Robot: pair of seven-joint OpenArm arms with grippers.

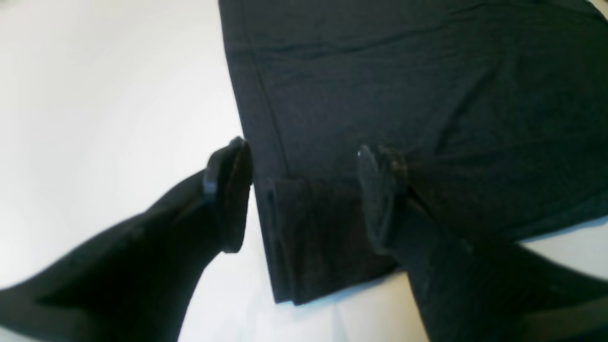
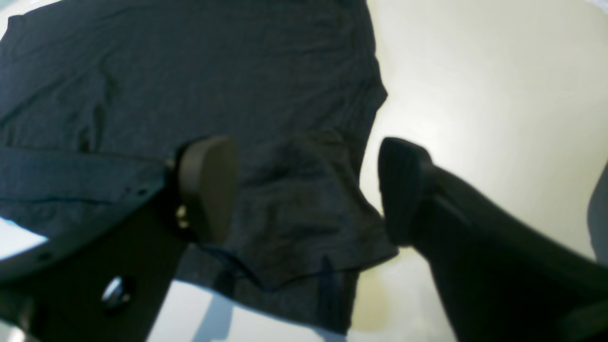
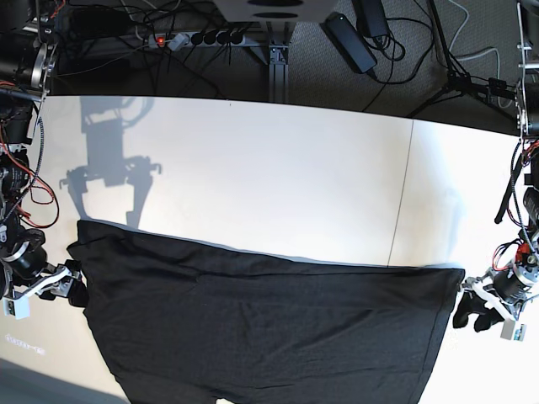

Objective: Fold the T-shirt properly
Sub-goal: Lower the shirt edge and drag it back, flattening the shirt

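1. Our left gripper (image 1: 304, 199) stands with its jaws part open and nothing between them; they straddle a layered corner of the T-shirt (image 1: 427, 95), one finger (image 1: 228, 194) over bare table just off the shirt's side edge, the other over the cloth.
2. Our right gripper (image 2: 304, 190) is open wider and empty, one finger (image 2: 209, 187) above the cloth, the other (image 2: 403, 190) just outside the shirt's edge, with a rumpled corner lying loose between them.
3. In the base view the T-shirt (image 3: 269, 328) lies spread across the near part of the white table (image 3: 278, 185), and the two grippers sit at the shirt's opposite ends, left gripper (image 3: 488, 311) and right gripper (image 3: 59, 286).
4. We judge the task partly done: the corners show doubled cloth, so at least one fold seems laid and let go, but the shirt is still a broad panel with further folds left.
5. The shirt's near edge is cut off by the frame, so its full outline is unknown. No print shows, and both wrist views are blurred, so we cannot count the layers at the corners.
6. Beyond the shirt's far edge lie bare table, an arm's shadow, then cables.
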